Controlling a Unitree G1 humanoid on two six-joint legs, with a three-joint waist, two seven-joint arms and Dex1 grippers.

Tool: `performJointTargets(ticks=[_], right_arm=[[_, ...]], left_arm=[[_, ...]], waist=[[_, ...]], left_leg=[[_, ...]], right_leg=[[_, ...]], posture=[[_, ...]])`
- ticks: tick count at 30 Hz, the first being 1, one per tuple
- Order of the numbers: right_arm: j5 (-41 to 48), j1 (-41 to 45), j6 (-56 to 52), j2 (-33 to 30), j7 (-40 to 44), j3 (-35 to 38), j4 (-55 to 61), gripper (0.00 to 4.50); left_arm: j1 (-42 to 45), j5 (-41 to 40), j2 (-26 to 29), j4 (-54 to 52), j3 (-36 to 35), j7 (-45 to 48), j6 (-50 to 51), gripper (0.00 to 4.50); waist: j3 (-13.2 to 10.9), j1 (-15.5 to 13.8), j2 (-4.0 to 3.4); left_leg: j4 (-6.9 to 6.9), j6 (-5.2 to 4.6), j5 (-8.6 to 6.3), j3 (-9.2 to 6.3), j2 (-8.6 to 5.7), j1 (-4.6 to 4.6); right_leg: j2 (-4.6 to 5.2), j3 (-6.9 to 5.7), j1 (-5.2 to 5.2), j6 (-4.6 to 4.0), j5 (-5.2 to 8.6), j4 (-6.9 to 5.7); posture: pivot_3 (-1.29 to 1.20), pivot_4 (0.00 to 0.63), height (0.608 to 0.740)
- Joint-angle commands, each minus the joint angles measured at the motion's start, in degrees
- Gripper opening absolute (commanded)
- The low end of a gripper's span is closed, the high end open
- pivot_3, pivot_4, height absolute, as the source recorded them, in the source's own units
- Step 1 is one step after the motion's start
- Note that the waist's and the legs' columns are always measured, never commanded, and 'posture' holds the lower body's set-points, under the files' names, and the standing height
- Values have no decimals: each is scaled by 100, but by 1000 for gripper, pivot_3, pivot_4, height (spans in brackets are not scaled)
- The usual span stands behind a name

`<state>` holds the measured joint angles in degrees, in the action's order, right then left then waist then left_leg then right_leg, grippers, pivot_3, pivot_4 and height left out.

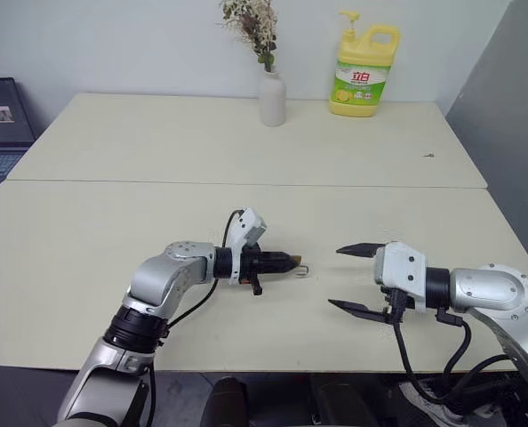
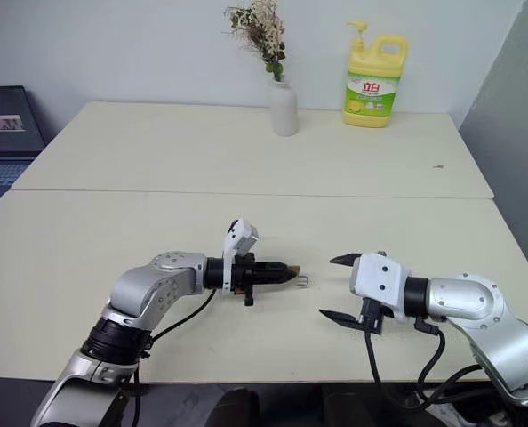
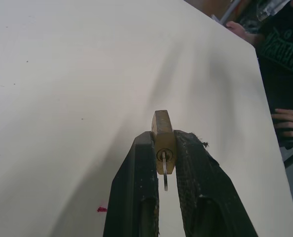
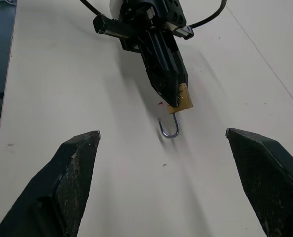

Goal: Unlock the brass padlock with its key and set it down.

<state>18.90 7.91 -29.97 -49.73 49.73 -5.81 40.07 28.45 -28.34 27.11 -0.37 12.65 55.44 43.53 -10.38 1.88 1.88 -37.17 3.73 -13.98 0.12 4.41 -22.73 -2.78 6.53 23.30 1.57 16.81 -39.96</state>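
**Little Lock Held Over the Table, Hook Swung Open**

While the left gripper (image 1: 286, 261) squeezes the brass padlock (image 4: 181, 101) between its two black fingers, the right gripper (image 1: 351, 278) waits close by with its fingers spread wide and nothing in them. The two grippers point at each other over the near part of the pale table (image 1: 86, 240), with a small gap between them.

The padlock is tiny and gold. It sits right at the tips of the left gripper's fingers, just above the table top. Its thin silver hook (image 4: 170, 129) sticks out past the fingertips toward the right gripper. One end of the hook hangs free, so the lock is open. In the left wrist view, the key (image 3: 164, 170) is in the keyhole, and its thin silver end pokes out between the fingers.

Far back on the table stands a white vase (image 1: 272, 99) with dried flowers. Next to it is a yellow soap bottle (image 1: 364, 73) with a pump on top. A dark laptop (image 1: 2, 116) sits off the table's left side. In the left wrist view, a person's hand (image 3: 288, 122) rests past the table's edge.
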Motion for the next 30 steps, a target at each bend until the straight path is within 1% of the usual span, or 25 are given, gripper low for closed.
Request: performJointTargets(ticks=[1,6,8,12,16,19,20,24,25,27,30], right_arm=[[-51,94,-36,0,-53,30,72,4370],[-100,100,-151,94,-111,-64,49,4370],[-92,89,-195,109,-140,-55,48,4370],[-123,91,-179,176,-217,-49,3,4370],[-189,57,-110,258,-273,-59,-55,4370],[-230,18,-79,265,-260,-64,-78,4370],[-252,-22,-68,257,-264,-56,-90,4370],[-257,-163,-87,237,-292,72,-119,4370],[-223,-181,-110,232,-286,137,-140,4370],[-138,-190,-152,223,-257,253,-192,4370],[-36,-208,-163,202,-186,400,-261,4370]], left_arm=[[11,73,-83,19,-32,-64,-63,161],[87,278,-262,424,19,-120,-173,161],[122,361,-289,530,39,-106,-227,895],[173,546,-281,670,120,-10,-411,2072],[226,683,-289,773,77,-17,-622,3353],[242,831,-189,780,49,55,-896,4351],[218,865,-78,689,-45,91,-1057,4487],[-64,977,604,65,-384,325,-1702,4487],[-237,1007,878,-201,-528,404,-1885,4487],[-602,902,1341,-764,-890,495,-1945,4487],[-1080,713,1734,-1398,-1304,486,-1889,4487]], waist=[[0,0,0],[0,-1,0],[0,0,0],[0,0,0],[0,-1,0],[0,2,0],[0,3,0],[0,36,0],[0,38,0],[0,64,0],[0,68,0]], left_leg=[[0,0,0,0,0,-1],[0,0,0,-1,0,-1],[0,0,0,0,0,-1],[0,0,0,-1,0,-1],[0,0,0,0,0,-1],[0,0,0,0,0,0],[0,0,0,0,0,0],[8,0,0,2,2,1],[10,0,0,2,2,1],[12,0,0,6,6,-2],[13,1,0,8,7,-5]], right_leg=[[0,0,0,0,0,0],[0,-1,0,0,0,0],[0,-1,0,0,0,0],[0,-1,0,0,0,0],[0,-1,0,0,0,0],[0,-1,0,0,0,-1],[0,0,0,0,0,0],[-1,1,4,0,0,0],[0,1,4,-1,1,0],[0,3,9,-2,2,3],[3,1,11,-2,3,5]], posture=[[0,150,740],[0,150,740],[0,150,740],[0,150,740],[0,150,740],[0,150,740],[0,150,740],[0,150,740],[0,150,740],[0,150,740],[0,150,740]])
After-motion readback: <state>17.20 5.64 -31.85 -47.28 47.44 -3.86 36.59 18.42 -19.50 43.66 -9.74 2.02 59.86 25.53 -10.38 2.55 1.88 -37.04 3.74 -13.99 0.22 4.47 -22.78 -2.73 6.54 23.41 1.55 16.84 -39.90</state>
